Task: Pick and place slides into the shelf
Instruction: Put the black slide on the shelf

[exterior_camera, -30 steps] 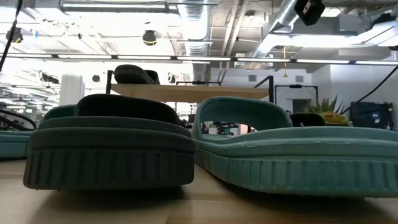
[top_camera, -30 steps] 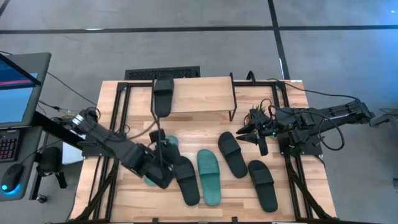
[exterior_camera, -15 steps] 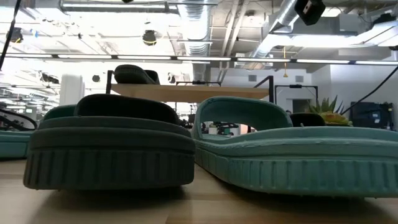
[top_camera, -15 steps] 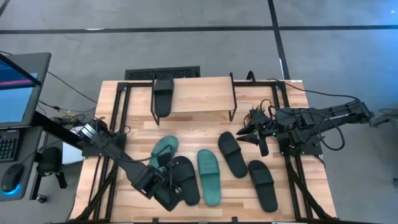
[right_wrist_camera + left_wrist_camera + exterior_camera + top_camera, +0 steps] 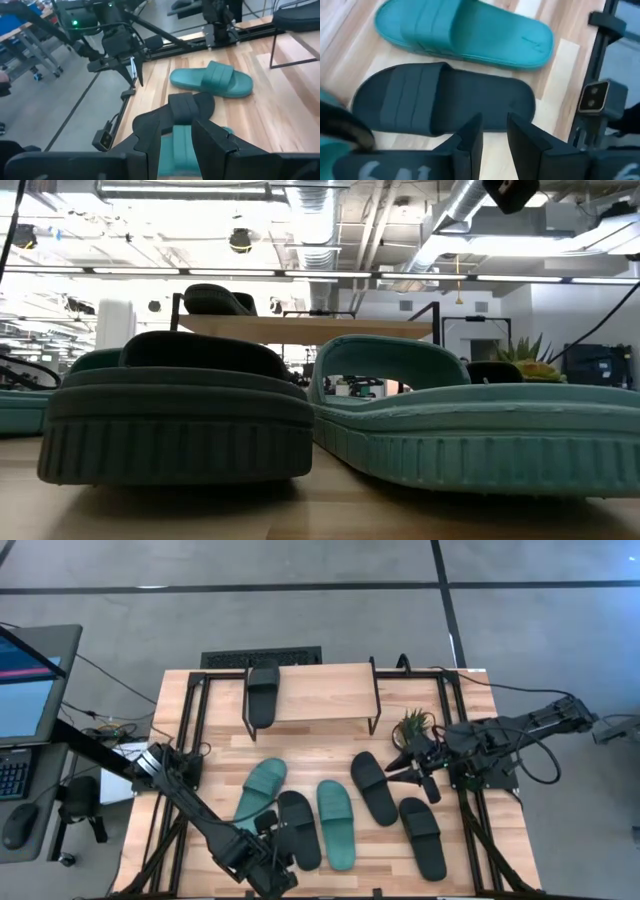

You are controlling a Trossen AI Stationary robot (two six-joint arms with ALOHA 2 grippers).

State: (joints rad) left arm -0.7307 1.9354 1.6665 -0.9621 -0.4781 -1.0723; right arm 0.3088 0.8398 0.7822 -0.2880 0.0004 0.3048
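The shelf [image 5: 320, 690] stands at the table's far side, and one black slide [image 5: 263, 692] lies on its top board. Five slides lie flat on the table: a teal one [image 5: 260, 790], a black one [image 5: 298, 830], a teal one [image 5: 337, 823] and two black ones [image 5: 374, 787] [image 5: 422, 835]. My left gripper [image 5: 275, 865] hangs open near the front edge, above the black slide [image 5: 445, 105] and clear of it. My right gripper [image 5: 405, 762] waits open at the right, above the table.
A small potted plant [image 5: 412, 722] stands beside the right arm. Black metal frame rails [image 5: 190, 740] run along both sides of the table. A monitor and keyboard [image 5: 25, 690] sit off the table's left edge. Bare wood lies between the shelf and the slides.
My left gripper has gone toward the table's near edge and down, rolling as it went, from over the left teal slide to above the black slide. Most of that teal slide now shows. My right gripper has swung a little toward the near edge, uncovering the plant.
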